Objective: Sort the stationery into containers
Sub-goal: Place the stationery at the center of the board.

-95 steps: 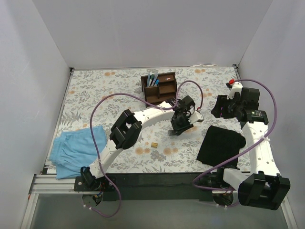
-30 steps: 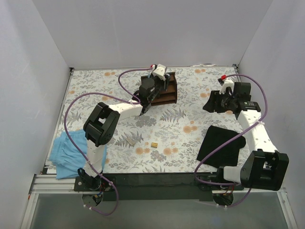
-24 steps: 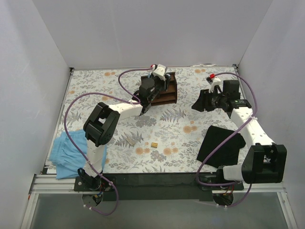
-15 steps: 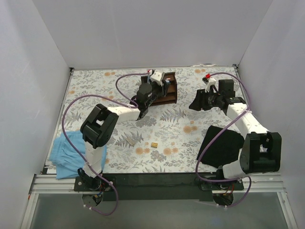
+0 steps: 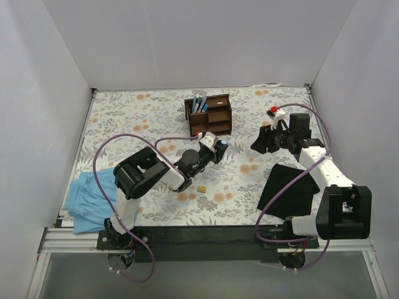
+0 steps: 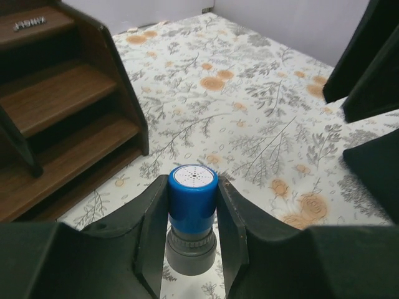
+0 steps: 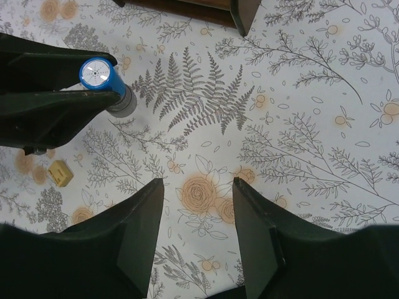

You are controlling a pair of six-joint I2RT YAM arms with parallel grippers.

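My left gripper (image 5: 218, 146) is shut on the short blue-and-grey cylinder (image 5: 223, 144) and holds it just above the floral mat, in front of the dark-brown wooden organiser (image 5: 209, 114). In the left wrist view the cylinder (image 6: 192, 208) stands upright between the fingers (image 6: 146, 230), with the organiser's shelves (image 6: 59, 106) at the left. Several pens (image 5: 199, 104) stand in the organiser's tall left slot. The small tan block (image 5: 202, 188) lies on the mat. My right gripper (image 5: 259, 142) is open and empty, its jaws wide over the mat (image 7: 198, 184). The right wrist view shows the cylinder (image 7: 98, 76) and the tan block (image 7: 60, 173).
A light-blue cloth (image 5: 93, 198) lies at the near left. A black cloth (image 5: 290, 187) lies at the near right, under the right arm. White walls close the table on three sides. The flat beige piece is not in view.
My left gripper has pulled back from the organiser to the middle of the mat, with the cylinder in it. My right gripper has shifted slightly nearer.
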